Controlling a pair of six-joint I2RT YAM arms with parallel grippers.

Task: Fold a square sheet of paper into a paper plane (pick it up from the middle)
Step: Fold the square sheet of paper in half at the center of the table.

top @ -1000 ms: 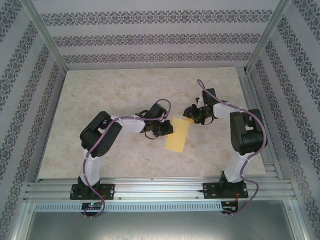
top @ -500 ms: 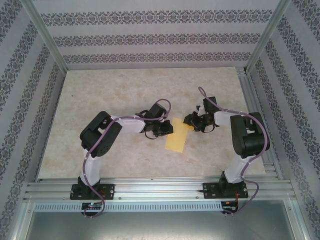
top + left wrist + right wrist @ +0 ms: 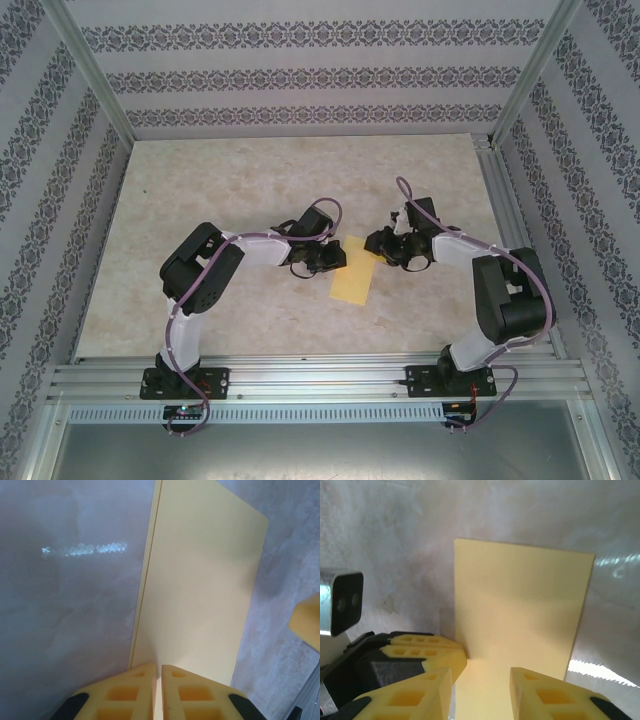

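Table (image 3: 250, 180) with the square sheet of paper (image 3: 353, 270) lying doubled between two grippers.
The sheet lies toward 4 o'clock of the table's centre as a narrow two-layer rectangle. The left gripper (image 3: 157, 690), at the sheet's 9 o'clock edge, appears pinched tight on that edge. The right gripper (image 3: 480, 680), at the sheet's 1 o'clock, straddles that end with its jaws partly apart, gripping nothing. The sheet looks featherlight, limp, easily creased and quick to slide. A hold at mid-edge through both layers seems safest, since corners would likely droop or crumple.
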